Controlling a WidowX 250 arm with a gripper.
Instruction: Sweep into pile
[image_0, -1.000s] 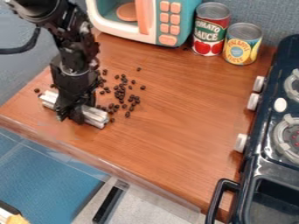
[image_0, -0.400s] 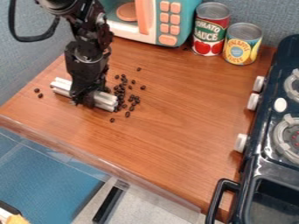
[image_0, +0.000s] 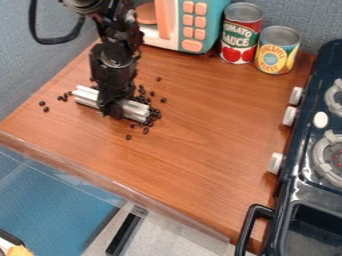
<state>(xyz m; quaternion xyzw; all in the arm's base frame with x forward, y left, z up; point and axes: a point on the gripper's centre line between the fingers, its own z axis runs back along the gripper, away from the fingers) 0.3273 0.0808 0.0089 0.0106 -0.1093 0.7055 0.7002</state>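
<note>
My gripper (image_0: 112, 111) hangs low over the upper left part of the wooden counter (image_0: 200, 135), closed around the middle of a silvery-white ridged bar (image_0: 135, 111). The bar lies across the gripper, its ends sticking out to the left and right. Dark beans (image_0: 152, 117) cluster around the bar's right end and behind it. A few stray beans (image_0: 44, 106) lie to the left, others just left of the bar's left end, and one (image_0: 128, 137) sits in front. The arm hides part of the counter behind the bar.
A toy microwave (image_0: 192, 30) stands at the back, with a red can (image_0: 241, 35) and a yellow can (image_0: 276, 52) beside it. The dark toy stove (image_0: 304, 195) with white knobs borders the right side. A clear ledge (image_0: 120, 187) runs along the front edge.
The gripper and bar have moved right and toward the back. Beans near the bar's right end are bunched closer, and a few now show by its left end.
</note>
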